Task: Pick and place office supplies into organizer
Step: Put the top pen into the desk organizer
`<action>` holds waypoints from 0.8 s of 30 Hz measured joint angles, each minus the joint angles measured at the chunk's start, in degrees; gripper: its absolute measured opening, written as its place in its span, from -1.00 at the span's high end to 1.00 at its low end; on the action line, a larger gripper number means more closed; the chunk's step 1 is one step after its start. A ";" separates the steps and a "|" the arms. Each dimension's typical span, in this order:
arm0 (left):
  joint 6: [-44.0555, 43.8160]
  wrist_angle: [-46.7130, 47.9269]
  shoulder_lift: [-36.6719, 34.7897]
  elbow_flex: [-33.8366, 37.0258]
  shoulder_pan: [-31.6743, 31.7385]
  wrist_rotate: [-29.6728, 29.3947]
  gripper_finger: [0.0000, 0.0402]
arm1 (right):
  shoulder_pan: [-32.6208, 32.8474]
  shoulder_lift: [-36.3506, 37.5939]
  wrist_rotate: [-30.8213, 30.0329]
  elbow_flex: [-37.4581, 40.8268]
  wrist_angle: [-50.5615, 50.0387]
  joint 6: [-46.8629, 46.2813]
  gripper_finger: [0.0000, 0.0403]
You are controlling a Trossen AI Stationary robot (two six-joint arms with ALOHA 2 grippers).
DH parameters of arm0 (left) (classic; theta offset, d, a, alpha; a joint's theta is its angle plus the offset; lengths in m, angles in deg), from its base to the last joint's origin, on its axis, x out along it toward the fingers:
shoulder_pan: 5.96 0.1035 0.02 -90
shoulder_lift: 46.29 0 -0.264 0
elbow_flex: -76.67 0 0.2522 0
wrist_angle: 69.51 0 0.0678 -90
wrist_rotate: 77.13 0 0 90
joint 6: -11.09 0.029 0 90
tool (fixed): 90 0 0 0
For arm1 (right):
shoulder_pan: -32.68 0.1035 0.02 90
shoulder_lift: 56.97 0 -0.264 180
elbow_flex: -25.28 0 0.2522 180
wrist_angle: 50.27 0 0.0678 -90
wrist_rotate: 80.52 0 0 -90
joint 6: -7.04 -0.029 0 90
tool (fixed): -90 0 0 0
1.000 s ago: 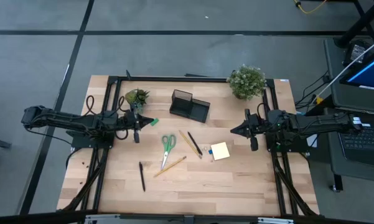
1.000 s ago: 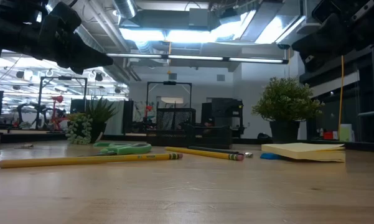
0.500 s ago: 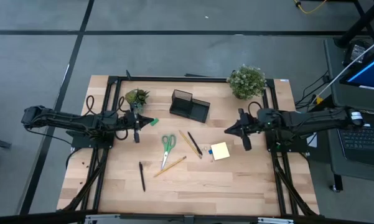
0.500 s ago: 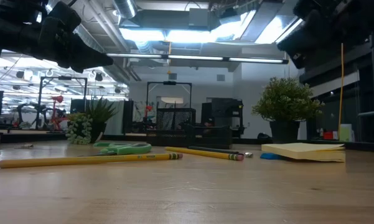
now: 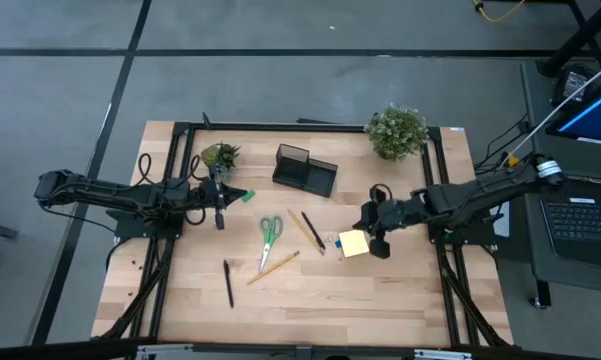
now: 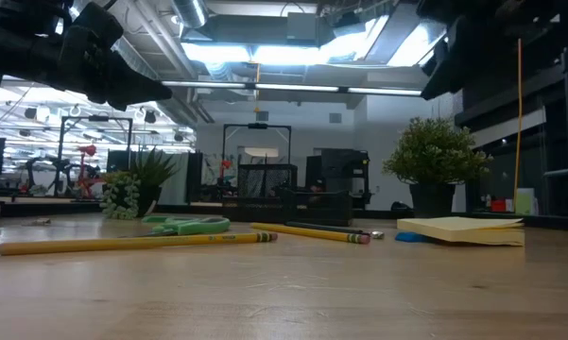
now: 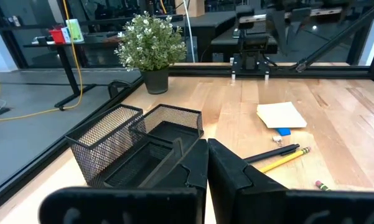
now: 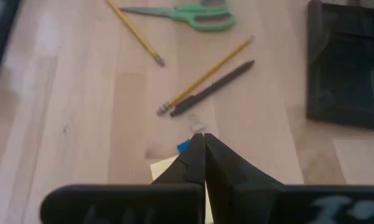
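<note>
Right now the black mesh organizer [image 5: 304, 168] is sitting toward the far side of the table [image 5: 380, 300], its tall pen cup and low tray both looking unfilled in the left wrist view. Nearer than the organizer, the green-handled scissors [image 5: 270, 229] are lying flat, with two pencils [image 5: 302, 229] and a black pen [image 5: 313, 231] fanned beside them, and another pen [image 5: 228, 283] farther toward the near edge. Off to the organizer's right and nearer, the yellow sticky-note pad [image 5: 353, 243] is resting with a small blue piece [image 8: 183, 146] just beside it. The right gripper [image 5: 364, 222] is hovering over that pad, fingers clenched together and holding nothing. The left gripper [image 5: 246, 195] is waiting to the organizer's left, pinched shut too, beside a small potted plant [image 5: 219, 156].
</note>
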 joint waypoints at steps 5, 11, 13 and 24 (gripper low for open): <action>0.02 0.09 0.00 0.00 -0.01 0.00 0.99 | 5.75 -3.20 -2.83 -2.70 -1.02 -4.10 0.99; -0.71 0.08 0.00 0.00 0.01 -0.49 0.99 | 7.84 -4.79 -4.81 -2.69 -0.11 -5.52 0.98; -3.11 0.04 0.00 0.00 0.01 1.51 0.99 | 7.84 -4.96 -4.82 -2.69 -0.11 -5.50 0.98; -6.66 0.09 0.22 0.00 0.01 5.48 0.98 | 2.43 -4.61 1.29 -2.66 -0.01 -0.68 0.98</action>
